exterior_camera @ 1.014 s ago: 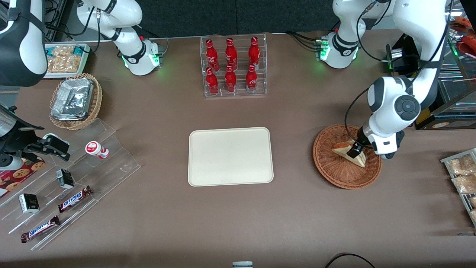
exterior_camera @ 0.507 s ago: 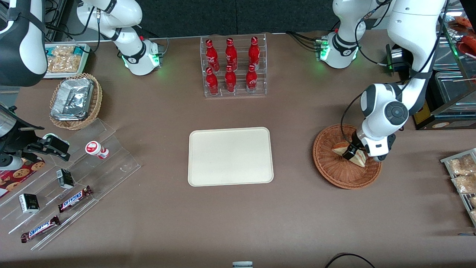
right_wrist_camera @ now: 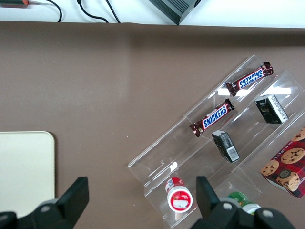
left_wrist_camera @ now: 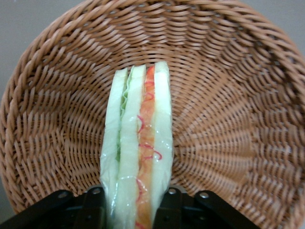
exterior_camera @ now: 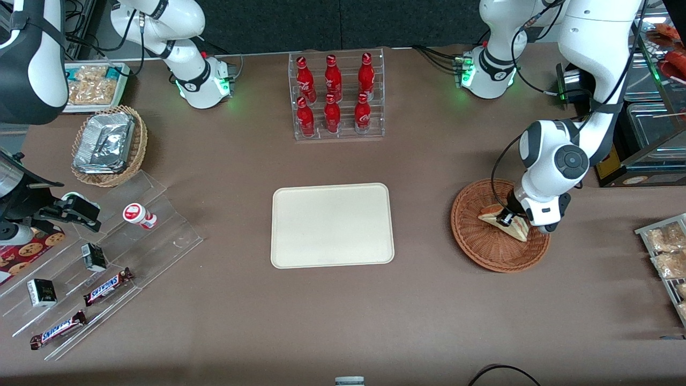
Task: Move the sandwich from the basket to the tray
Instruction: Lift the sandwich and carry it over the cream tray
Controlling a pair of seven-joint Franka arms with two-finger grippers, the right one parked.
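The basket point(exterior_camera: 499, 225) holds the sandwich point(exterior_camera: 504, 223), lying near its middle. The tool point(exterior_camera: 506, 219) is down in the basket, its fingers point(left_wrist_camera: 167, 207) pressed against both bread faces of the wedge. The wrist camera alone shows the layers: white bread, pale green filling, an orange-red strip, under clear wrap. The tray point(exterior_camera: 332, 225), toward the parked arm, is bare. Farther off, a clear rack point(exterior_camera: 336, 95) holds six red bottles point(exterior_camera: 332, 113).
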